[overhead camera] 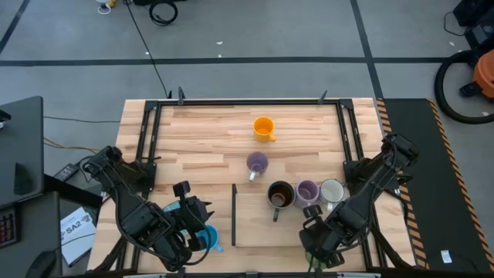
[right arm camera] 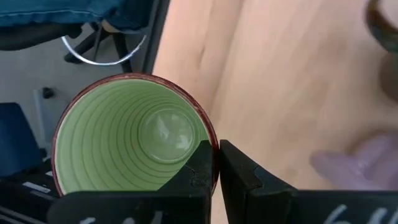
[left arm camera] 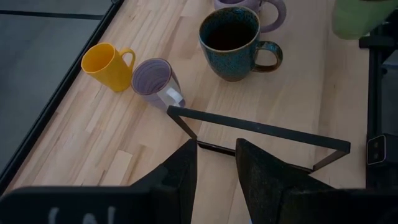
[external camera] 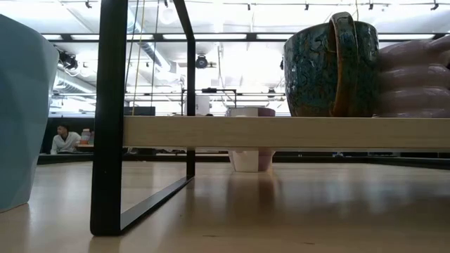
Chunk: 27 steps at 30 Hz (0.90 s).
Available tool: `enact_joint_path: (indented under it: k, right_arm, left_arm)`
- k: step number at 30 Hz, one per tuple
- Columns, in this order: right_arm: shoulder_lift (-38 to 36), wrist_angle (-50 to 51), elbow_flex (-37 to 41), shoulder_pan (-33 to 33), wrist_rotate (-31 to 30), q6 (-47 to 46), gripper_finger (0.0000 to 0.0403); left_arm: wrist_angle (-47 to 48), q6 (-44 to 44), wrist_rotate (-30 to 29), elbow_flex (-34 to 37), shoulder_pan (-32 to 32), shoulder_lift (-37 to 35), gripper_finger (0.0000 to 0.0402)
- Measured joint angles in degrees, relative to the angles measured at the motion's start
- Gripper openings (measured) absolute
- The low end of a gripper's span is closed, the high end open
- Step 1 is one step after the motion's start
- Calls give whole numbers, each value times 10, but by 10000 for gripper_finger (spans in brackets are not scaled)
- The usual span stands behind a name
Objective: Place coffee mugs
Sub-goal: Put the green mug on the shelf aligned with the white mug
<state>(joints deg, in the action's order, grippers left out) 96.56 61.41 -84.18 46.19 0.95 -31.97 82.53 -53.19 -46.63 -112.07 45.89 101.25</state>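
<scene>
My right gripper (right arm camera: pixel 216 163) is near the table's near right corner, shut on a green mug (right arm camera: pixel 134 140) with a reddish rim. My left gripper (left arm camera: pixel 216 168) is open near the table's near left, pointing at the black frame (left arm camera: pixel 261 129) of a low shelf and touching nothing. On the shelf a dark teal mug (overhead camera: pixel 280 194), a purple mug (overhead camera: pixel 307 191) and a white mug (overhead camera: pixel 332 191) stand on their bases. Farther off, an orange mug (overhead camera: pixel 264 127) and a second purple mug (overhead camera: pixel 256 164) rest on the table. A bright blue mug (overhead camera: pixel 207 235) sits beside the left arm. My right gripper pinches the green mug's rim (right arm camera: pixel 208 138), one finger inside the cup and one outside against the wall. The mug stays upright with its mouth facing the wrist camera. Whether its base is on a surface cannot be told.
The wooden shelf (external camera: pixel 281 131) on black legs (external camera: pixel 109 119) covers the table's near middle and right. A pale blue mug (external camera: pixel 21 105) stands close to the low camera. Bare wood lies along the table's far edge and on the left (overhead camera: pixel 201 131). A person sits far behind the table.
</scene>
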Motion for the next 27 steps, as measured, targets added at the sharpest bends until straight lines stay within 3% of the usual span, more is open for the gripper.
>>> enact_joint_path:
  k: [12, 27]
  right_arm:
    - [-76, 92, 20, 31, -79, -36, 19]
    - [-143, 72, 124, 41, -87, -84, 19]
  left_arm:
    - [0, 0, 0, 0, 0, 0, 116]
    - [-1, 0, 0, 0, 0, 0, 116]
